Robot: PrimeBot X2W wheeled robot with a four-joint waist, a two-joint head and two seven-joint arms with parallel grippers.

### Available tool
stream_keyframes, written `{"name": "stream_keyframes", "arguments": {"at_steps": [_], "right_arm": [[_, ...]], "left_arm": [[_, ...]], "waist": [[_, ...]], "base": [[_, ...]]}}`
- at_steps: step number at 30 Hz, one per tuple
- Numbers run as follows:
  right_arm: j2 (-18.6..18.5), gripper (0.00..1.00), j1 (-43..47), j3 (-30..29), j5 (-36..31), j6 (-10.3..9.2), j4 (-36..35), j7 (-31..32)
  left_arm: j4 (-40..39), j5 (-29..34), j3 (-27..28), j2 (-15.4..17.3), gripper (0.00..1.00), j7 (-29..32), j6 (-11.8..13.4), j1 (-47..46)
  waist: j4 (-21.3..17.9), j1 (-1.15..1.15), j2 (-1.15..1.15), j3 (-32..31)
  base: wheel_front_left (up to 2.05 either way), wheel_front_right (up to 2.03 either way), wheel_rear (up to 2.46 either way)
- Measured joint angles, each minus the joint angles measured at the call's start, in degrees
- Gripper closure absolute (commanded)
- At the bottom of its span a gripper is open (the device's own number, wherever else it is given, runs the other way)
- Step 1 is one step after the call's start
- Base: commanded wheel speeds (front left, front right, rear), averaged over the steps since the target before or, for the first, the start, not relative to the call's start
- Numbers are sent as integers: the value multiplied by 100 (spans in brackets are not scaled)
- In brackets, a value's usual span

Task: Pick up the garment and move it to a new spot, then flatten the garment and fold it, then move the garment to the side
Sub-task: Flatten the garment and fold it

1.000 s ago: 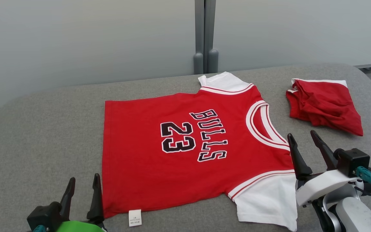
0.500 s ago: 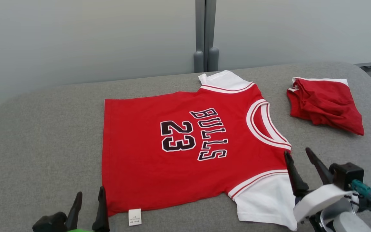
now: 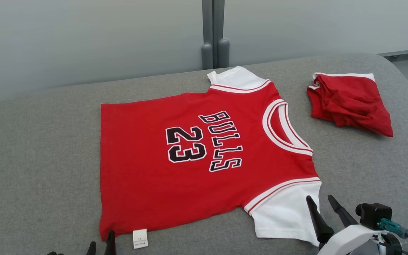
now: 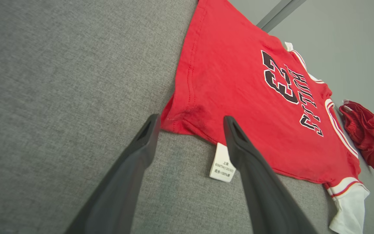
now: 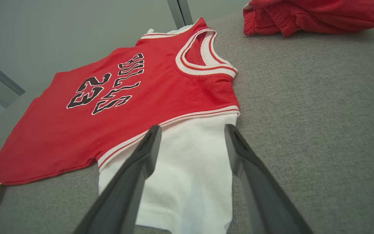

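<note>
Lying flat and face up in the middle of the head view, the red jersey (image 3: 143, 184) spreads over the grey bench (image 3: 41, 159). Its neckline points to the right of the frame and its hem to the left, and black "BULLS" and "23" run sideways across the chest. A white care label (image 3: 140, 238) sticks out of the hem corner at the lower left. A second red garment (image 3: 349, 106), bunched, sits apart at the upper right of the bench.

The left jaws stand open and empty. In the left wrist view their two dark fingers (image 4: 131, 169) straddle the hem corner, one tip just beside the corner and the other just beside the care label; whether either touches the cloth cannot be told.

The right jaws also stand open and empty. In the right wrist view their fingers (image 5: 258, 188) frame the near white sleeve (image 5: 187, 162), and in the head view they rise at the lower right, just beside that sleeve's edge.

Pale grey wall panels (image 3: 83, 35) and a vertical post (image 3: 213, 35) stand behind the bench.
</note>
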Motion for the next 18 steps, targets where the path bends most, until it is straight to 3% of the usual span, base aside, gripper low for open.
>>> {"name": "stream_keyframes", "arguments": {"at_steps": [18], "right_arm": [[83,0,-54,144,85,257,448,152]], "left_arm": [[375,-1625,157,-2,0,322,5,-500]], "waist": [[-362,0,0,479]], "base": [[0,0,0]]}}
